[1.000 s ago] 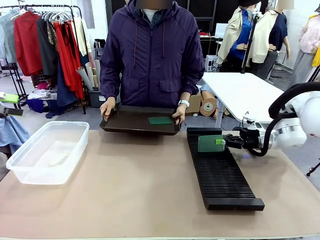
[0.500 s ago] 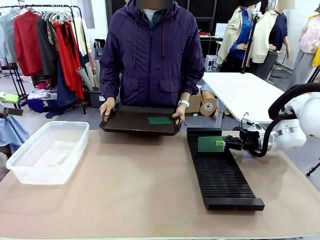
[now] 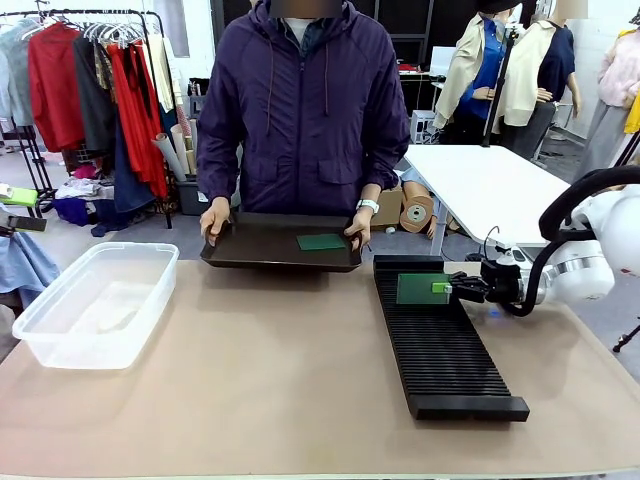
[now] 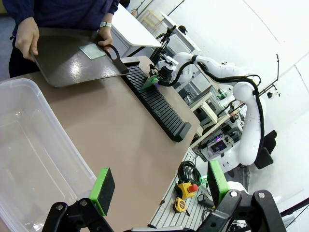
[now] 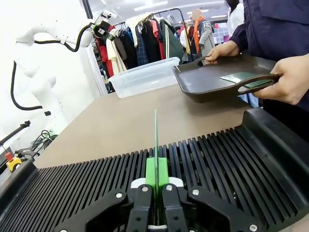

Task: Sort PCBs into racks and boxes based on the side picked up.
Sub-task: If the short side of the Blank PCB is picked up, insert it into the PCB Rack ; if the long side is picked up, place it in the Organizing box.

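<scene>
My right gripper (image 3: pixel 446 288) is shut on a green PCB (image 3: pixel 420 289), held upright on edge over the far end of the long black rack (image 3: pixel 440 345). In the right wrist view the board (image 5: pixel 156 137) appears edge-on between the green pads (image 5: pixel 150 175), in line with the rack's ribs (image 5: pixel 217 157); I cannot tell whether it sits in a slot. A second PCB (image 3: pixel 320 241) lies on a black tray (image 3: pixel 255 250) that the person holds at the far edge. The clear tub (image 3: pixel 95 305) stands at the left. My left gripper (image 4: pixel 159 186) hangs open to the left of the tub (image 4: pixel 29 145).
The person's hands (image 3: pixel 214 215) grip both tray handles. A wide stretch of bare tan table (image 3: pixel 270 360) lies between tub and rack. A white table (image 3: pixel 490 185) and a clothes rail (image 3: pixel 100 80) stand behind the person.
My right gripper has sunk slightly with the PCB toward the rack's ribs. The tray and the left arm stay put.
</scene>
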### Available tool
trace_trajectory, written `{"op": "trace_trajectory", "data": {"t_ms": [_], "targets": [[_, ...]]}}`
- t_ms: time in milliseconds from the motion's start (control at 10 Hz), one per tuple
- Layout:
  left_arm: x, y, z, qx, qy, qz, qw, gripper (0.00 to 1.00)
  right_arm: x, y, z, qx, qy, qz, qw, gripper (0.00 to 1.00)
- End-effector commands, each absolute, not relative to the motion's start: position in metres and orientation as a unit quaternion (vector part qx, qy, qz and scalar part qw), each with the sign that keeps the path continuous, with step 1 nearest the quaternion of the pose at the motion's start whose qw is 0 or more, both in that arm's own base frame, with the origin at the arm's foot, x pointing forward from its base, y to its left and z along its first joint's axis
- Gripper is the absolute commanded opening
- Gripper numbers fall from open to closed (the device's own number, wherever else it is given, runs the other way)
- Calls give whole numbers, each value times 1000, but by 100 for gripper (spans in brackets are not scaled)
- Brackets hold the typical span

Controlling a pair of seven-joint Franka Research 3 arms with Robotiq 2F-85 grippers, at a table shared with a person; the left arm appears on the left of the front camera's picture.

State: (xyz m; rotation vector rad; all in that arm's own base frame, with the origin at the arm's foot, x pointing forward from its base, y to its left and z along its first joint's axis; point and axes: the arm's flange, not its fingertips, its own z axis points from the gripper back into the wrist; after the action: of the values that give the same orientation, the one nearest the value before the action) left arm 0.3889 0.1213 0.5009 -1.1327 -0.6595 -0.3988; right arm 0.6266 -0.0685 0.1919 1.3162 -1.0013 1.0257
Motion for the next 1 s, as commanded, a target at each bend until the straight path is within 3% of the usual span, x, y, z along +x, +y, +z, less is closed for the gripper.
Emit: {"op": "trace_trajectory", "data": {"t_ms": [0,400,500,900], "targets": [[388,121,503,-526,-304,-182,774,100,616,-72,183,543,-441,432,568,13],[388,121,503,-526,-304,-182,774,100,615,-75,195,544,-460,430,555,91],[388,121,503,-526,-304,-182,774,100,615,-75,199,543,-462,430,554,100],[388,121,503,-526,-304,-182,774,100,615,-73,205,535,-457,433,563,100]]}}
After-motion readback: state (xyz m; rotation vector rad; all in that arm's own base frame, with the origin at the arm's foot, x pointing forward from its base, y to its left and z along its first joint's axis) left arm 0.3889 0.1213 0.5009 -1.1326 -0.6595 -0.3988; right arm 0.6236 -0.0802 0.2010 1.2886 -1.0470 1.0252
